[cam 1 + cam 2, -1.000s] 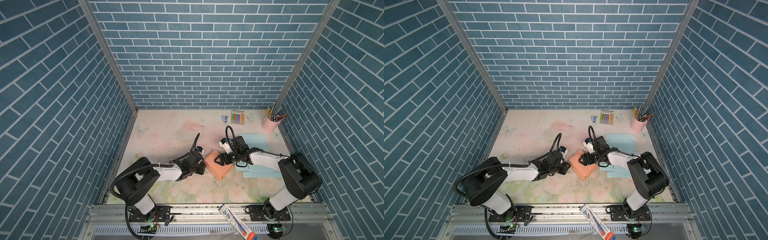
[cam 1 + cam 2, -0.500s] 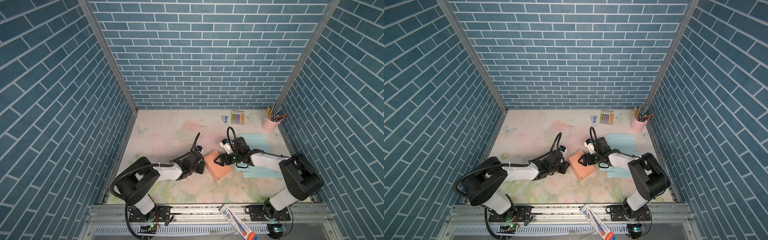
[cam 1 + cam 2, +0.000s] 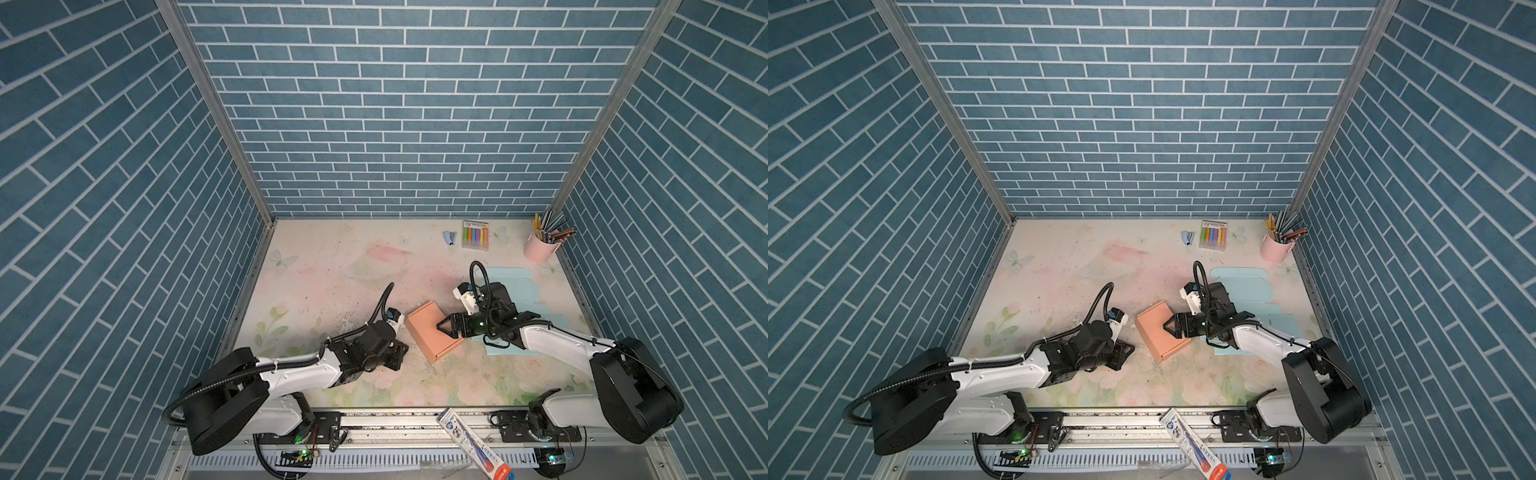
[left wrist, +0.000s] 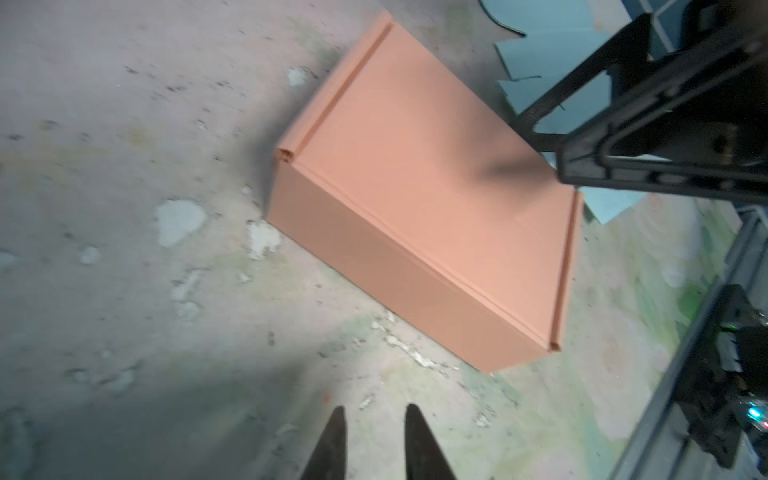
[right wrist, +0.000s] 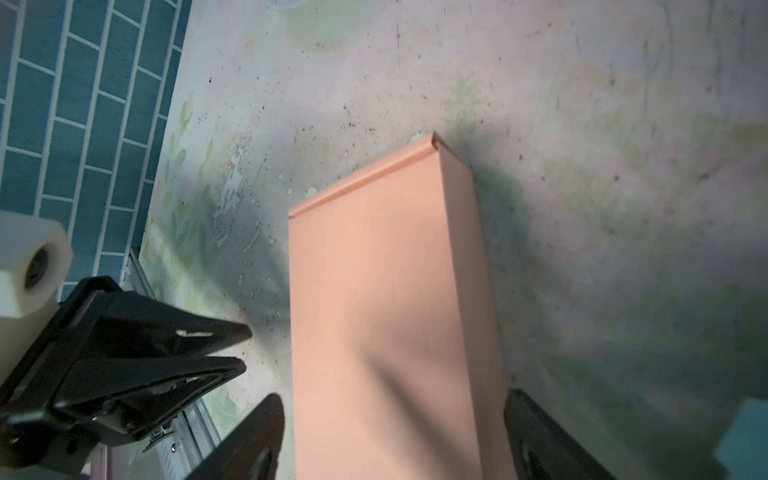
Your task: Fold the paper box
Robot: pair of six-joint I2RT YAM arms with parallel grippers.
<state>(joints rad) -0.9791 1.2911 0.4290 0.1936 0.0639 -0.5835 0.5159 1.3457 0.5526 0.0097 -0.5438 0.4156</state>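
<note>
Black plastic tips of my left gripper (image 4: 376, 438) stand only a slit apart and pinch nothing. A second ago the gap was wider, and they sat right against the box's near side. Since then this gripper has drawn back toward the rail (image 3: 374, 419). In both top views it now lies low over the mat (image 3: 332, 266), clear of the box (image 3: 430, 332). The box itself has hardly shifted.

It lies on the floral mat about mid-table, between my two grippers, turned askew to the table's edges. It is peach card and shut. The lid lies flat, the wall facing my left wrist stands straight, and a narrow folded ridge with a groove runs along each short end.

Beyond it my right gripper (image 3: 441, 327) sits much where it was, its fingers (image 5: 262, 440) spread wide with the box's end between them. A thin gap shows at one finger; at the other I cannot tell whether it touches. Under that arm lies a flat pale-blue sheet (image 3: 515, 291), just beside the box. Farthest back are a pack of markers (image 3: 475, 235) and a pink cup (image 3: 539, 253) of pencils.
</note>
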